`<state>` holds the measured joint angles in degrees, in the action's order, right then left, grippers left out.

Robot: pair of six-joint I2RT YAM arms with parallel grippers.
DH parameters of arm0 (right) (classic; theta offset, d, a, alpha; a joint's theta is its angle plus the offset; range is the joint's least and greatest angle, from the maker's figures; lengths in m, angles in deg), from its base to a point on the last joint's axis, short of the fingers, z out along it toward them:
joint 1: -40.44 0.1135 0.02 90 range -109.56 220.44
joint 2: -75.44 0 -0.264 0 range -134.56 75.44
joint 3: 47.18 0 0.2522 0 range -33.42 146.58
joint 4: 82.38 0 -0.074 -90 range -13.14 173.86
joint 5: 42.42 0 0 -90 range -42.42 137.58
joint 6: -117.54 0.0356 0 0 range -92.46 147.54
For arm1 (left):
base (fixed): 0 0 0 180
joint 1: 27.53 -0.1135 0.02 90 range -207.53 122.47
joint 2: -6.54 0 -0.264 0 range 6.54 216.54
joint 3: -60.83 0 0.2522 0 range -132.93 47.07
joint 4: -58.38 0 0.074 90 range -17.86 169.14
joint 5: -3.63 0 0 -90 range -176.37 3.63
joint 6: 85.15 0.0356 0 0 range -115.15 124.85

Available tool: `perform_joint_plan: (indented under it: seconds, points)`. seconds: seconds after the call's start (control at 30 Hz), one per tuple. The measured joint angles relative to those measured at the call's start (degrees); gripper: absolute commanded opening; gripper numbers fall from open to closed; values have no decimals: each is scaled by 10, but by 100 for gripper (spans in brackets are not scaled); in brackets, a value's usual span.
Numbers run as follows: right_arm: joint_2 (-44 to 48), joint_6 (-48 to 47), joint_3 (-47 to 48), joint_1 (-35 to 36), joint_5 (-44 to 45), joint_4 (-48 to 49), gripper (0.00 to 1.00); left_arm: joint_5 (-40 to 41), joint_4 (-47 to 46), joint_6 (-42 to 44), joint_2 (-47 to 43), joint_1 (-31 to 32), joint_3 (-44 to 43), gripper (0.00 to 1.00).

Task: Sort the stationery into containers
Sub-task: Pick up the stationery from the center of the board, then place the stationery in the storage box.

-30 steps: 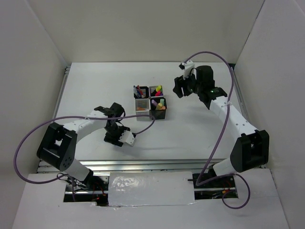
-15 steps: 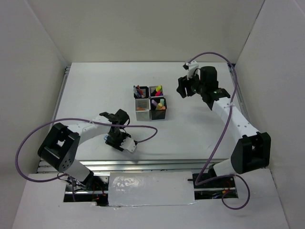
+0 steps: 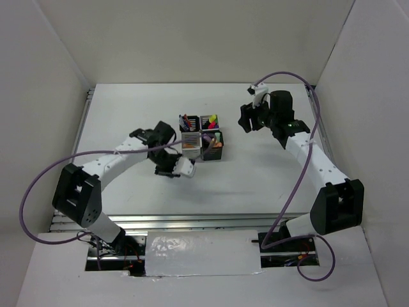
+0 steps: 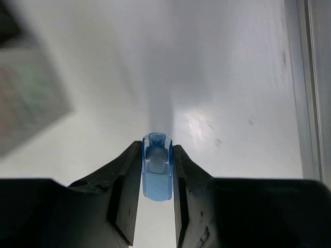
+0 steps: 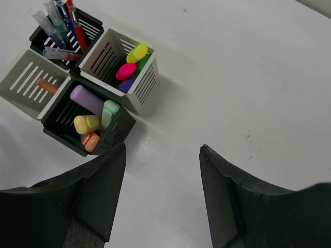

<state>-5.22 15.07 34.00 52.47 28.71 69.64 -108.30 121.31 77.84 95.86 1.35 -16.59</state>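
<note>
A stubby, see-through blue marker point(image 4: 156, 173) is sitting pinched between the two fingers of the left tool point(image 4: 156, 149), one finger pressing on each side, its rounded end pointing away from the wrist camera. It is hanging above the bare white table point(image 4: 232, 77), not touching it. From above, that tool is hovering just beside the near-left corner of the block of four cups point(image 3: 192, 146); in the left wrist view a blurred grey shape at the left edge is probably that block, though it is too soft to be sure.

The cups are standing joined in a square near the middle of the table, two black and two white on opposite diagonals. One black cup is holding thin pens point(image 5: 66, 23), red and blue among them, all leaning. The white cup next to it is carrying highlighters point(image 5: 135, 53) with yellow, pink and purple ends. The other black cup is packed with pastel markers point(image 5: 88, 123), purple, green, yellow and orange. The second white cup is showing one orange marker point(image 5: 47, 86).

The right tool point(image 5: 163, 152) is hanging over the table to the right of the block, its fingers spread wide with nothing between them.
</note>
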Motion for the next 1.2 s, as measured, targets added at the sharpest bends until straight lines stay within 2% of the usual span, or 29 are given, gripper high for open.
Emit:
perform_joint_plan:
  seconds: [0.13,0.23,0.43,0.53,0.67,0.8,0.87,1.1,1.2]
  points:
    - [0,22,0,-18,-4,0,66,-145,-17,-88,7,-24,-147,6]
    - [0,40,1,-36,-10,-1,67,-234,-91,-194,4,-42,-198,4]
    - [-1,71,6,-70,-22,-2,69,-318,-348,-458,-23,-75,-120,2]
    - [-2,83,9,-83,-30,-3,69,-339,-425,-542,-9,-88,-102,3]
    - [-3,90,9,-93,-37,-5,69,-344,-515,-612,12,-95,-86,6]
    - [-4,91,10,-96,-43,-6,69,-333,-595,-657,21,-102,-50,7]
    - [-4,91,10,-97,-44,-7,69,-324,-610,-659,34,-106,-50,11]
    - [-4,90,10,-98,-44,-9,70,-296,-607,-623,68,-116,-50,21]
    - [-4,90,9,-99,-43,-9,70,-292,-592,-603,87,-121,-59,31]
